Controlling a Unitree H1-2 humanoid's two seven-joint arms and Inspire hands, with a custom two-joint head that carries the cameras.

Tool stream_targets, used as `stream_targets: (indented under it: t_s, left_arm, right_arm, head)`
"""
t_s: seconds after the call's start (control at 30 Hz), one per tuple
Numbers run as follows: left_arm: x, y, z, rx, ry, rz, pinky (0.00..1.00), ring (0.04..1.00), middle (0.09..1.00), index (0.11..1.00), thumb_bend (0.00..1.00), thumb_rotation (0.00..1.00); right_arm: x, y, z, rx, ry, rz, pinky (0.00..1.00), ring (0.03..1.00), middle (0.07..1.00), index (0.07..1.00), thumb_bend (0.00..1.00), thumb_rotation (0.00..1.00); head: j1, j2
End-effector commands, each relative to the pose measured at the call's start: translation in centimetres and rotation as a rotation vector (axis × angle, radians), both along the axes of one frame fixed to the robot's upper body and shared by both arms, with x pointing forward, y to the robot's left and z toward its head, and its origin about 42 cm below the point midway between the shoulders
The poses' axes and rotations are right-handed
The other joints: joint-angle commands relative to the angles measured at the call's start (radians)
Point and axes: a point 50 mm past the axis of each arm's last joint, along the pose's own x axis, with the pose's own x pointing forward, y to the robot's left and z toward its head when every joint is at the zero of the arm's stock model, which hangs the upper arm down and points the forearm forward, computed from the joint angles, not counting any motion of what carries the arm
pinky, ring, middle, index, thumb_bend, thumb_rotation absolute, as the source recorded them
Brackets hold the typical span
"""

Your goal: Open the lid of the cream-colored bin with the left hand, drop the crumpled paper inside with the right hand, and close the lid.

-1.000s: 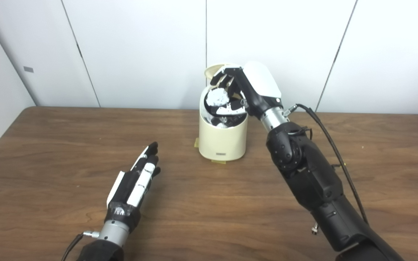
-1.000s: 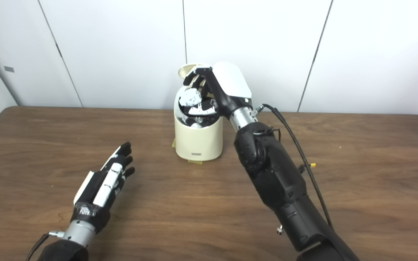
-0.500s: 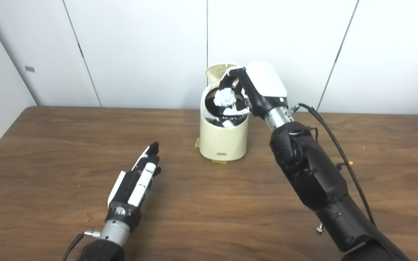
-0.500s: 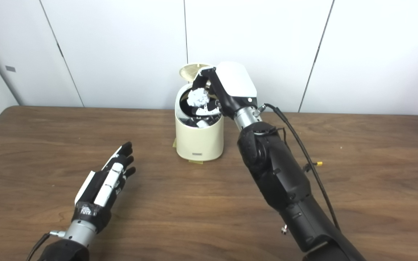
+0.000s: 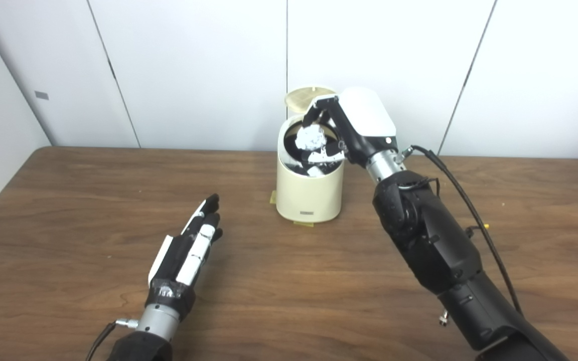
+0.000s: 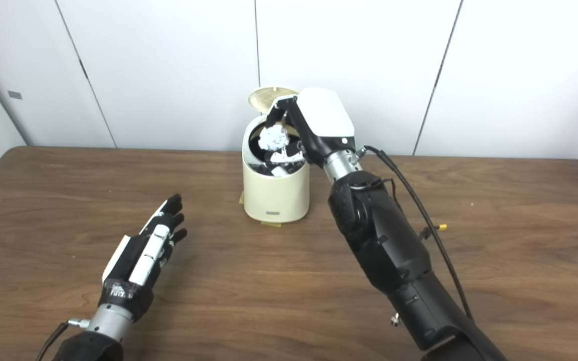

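Bin: cream-colored, round, upright on the table, near its far edge and close to the wall. A small dark label sits low on its front; tape tabs show at its base.
Lid: off the mouth, standing up behind the bin's back rim, its pale underside facing forward.
Bin mouth: open; the inside is dark. Something white and black shows low in the opening, but whether it is part of the right hand or something lying in the bin cannot be told.
Paper: a white crumpled ball right at the bin's mouth, about level with the rim and within its circle; held, not resting on the bottom.
Right hand: over the bin from its right side, palm turned down and leftward, white back shell uppermost. Its fingers curl over the ball and the thumb is under it, so the hand is clamped on the paper.
Right arm: black, rising from the lower right toward the bin, with a black cable looping beside it.
Left hand: flat above the table, well to the front left of the bin, pointing toward it. Fingers straight and lying side by side, holding nothing, touching neither bin nor lid.
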Motion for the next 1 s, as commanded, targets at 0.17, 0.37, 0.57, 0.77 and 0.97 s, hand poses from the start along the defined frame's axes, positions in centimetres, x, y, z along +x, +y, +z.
stream_targets:
  t_s: [0.17, 0.37, 0.57, 0.77, 0.97]
  left_arm:
    - [0.21, -0.09, 1.46, -0.005, -0.073, -0.005, 0.97, 1.0, 1.0, 1.0, 0.52, 0.74]
    - [0.22, -0.02, 1.46, -0.009, -0.072, -0.003, 0.98, 1.0, 1.0, 1.0, 0.51, 0.72]
    - [0.3, 0.05, 1.5, -0.008, -0.068, -0.001, 0.98, 1.0, 1.0, 1.0, 0.52, 0.71]
    - [0.24, 0.05, 1.58, -0.003, -0.062, 0.008, 0.98, 1.0, 0.999, 1.0, 0.51, 0.69]
    - [0.2, 0.13, 1.7, -0.005, -0.057, 0.008, 0.98, 1.0, 1.0, 1.0, 0.49, 0.69]
  right_arm:
    - [0.32, 0.25, 2.81, 0.008, -0.1, 0.017, 0.66, 0.6, 0.625, 0.491, 0.52, 0.14]
    - [0.33, 0.26, 2.82, 0.005, -0.092, 0.018, 0.65, 0.616, 0.656, 0.491, 0.52, 0.14]
    - [0.38, 0.26, 2.86, 0.012, -0.095, 0.022, 0.65, 0.616, 0.654, 0.491, 0.52, 0.14]
    - [0.42, 0.25, 2.81, 0.008, -0.094, 0.013, 0.65, 0.62, 0.643, 0.491, 0.52, 0.14]
    - [0.43, 0.18, 2.81, 0.005, -0.1, 0.01, 0.66, 0.649, 0.654, 0.491, 0.52, 0.14]
  head:
    - [-0.001, 0.001]
    - [-0.005, 0.001]
    - [-0.007, 0.002]
    - [-0.008, 0.001]
    - [-0.008, 0.002]
